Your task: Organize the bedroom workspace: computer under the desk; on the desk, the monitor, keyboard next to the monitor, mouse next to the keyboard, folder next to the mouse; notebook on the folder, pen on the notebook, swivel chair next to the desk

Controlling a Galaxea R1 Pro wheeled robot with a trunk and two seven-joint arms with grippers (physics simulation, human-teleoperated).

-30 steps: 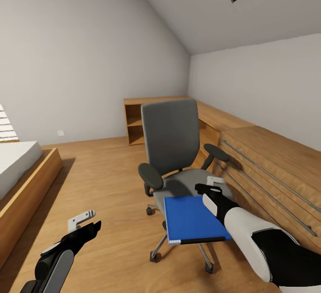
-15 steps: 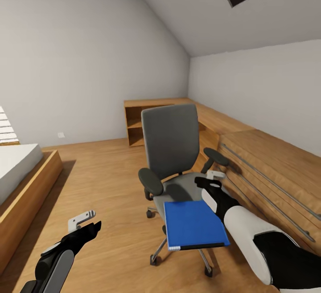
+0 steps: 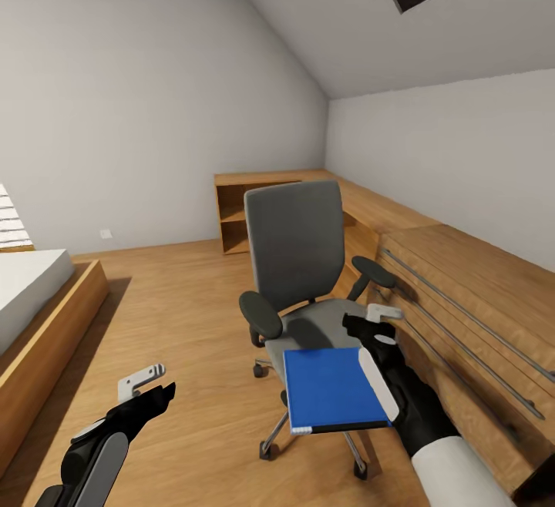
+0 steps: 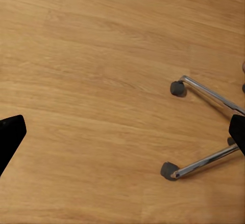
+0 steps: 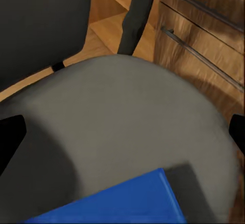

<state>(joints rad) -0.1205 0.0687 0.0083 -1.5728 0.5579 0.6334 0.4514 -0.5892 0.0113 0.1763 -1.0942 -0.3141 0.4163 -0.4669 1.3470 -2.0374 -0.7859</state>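
Folder (image 3: 333,386) lies lower centre on swivel chair (image 3: 297,260) seat, just left of right end effector (image 3: 375,324), jaws apart, empty; left end effector (image 3: 146,384) open, farther.

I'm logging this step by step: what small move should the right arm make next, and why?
Probably lower the right tool toward the folder's near edge and close on it. The tool hangs open above the swivel chair seat, and the folder lies flat on the seat's front with nothing holding it.
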